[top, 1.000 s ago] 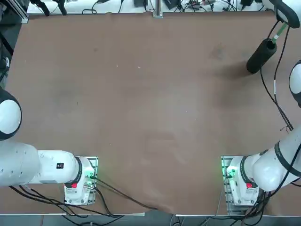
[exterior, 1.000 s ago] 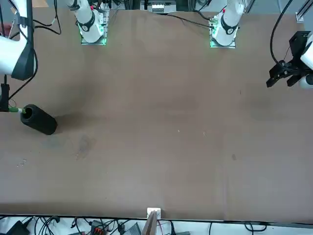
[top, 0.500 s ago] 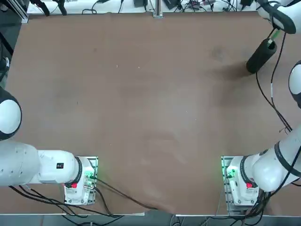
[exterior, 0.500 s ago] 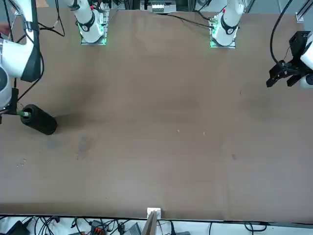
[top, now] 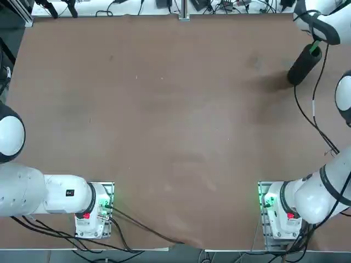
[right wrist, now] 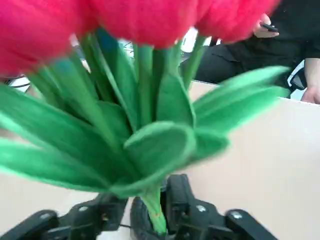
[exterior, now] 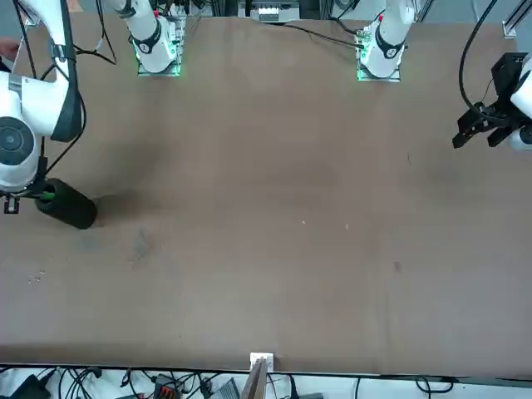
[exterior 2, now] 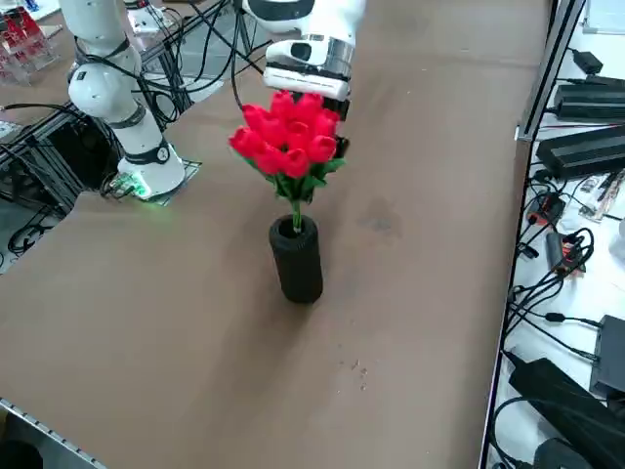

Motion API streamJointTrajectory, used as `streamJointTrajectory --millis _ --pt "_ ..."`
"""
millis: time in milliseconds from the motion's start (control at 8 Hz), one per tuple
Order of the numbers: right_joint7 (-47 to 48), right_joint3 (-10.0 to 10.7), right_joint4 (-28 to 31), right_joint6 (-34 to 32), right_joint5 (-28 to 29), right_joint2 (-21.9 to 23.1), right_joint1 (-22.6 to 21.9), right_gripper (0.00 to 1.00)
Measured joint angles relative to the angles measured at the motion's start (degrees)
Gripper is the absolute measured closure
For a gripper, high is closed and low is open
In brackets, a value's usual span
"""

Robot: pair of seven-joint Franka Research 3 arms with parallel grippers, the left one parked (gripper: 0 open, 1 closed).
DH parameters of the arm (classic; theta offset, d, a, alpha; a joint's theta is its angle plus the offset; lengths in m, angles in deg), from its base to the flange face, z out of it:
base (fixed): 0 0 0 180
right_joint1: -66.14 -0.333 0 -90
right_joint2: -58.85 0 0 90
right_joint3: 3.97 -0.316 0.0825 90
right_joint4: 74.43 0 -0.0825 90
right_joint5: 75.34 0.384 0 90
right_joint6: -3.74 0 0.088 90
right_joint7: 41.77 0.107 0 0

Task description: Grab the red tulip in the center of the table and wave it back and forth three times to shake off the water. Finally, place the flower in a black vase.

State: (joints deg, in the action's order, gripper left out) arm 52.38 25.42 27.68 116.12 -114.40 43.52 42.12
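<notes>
Now the right gripper (right wrist: 145, 212) is letting go of the red tulip (exterior 2: 289, 137) low on its stem; the stem runs upright between the jaws, its lower end already inside the black vase (exterior 2: 297, 258) mouth directly beneath them, blooms above.

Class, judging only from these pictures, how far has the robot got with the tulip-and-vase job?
Done: the red tulip is off the table and its stem already enters the black vase. In hand: the right gripper is opening around the stem just above the mouth. Left: finish opening and withdraw. Waving cannot be judged here.
</notes>
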Motion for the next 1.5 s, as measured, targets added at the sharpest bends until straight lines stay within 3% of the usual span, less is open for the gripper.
streamJointTrajectory --millis 250,375,625,875,1125,1500 --pt "0.1 0.0 -0.2 -1.8 0.0 1.5 -0.5 0.10" --pt "0.0 -0.2 -0.2 -3.3 0.0 2.7 -0.7 0.00" --pt "-3.4 -1.7 -0.4 -10.5 3.5 6.0 -2.6 0.00" --pt "-12.2 -3.1 -1.9 -18.8 11.0 9.5 -6.4 0.00" --pt "-24.5 -3.3 -3.8 -21.1 21.1 10.8 -8.4 0.00" --pt "-51.6 -3.1 -5.4 -21.1 35.8 10.6 -8.5 0.00"
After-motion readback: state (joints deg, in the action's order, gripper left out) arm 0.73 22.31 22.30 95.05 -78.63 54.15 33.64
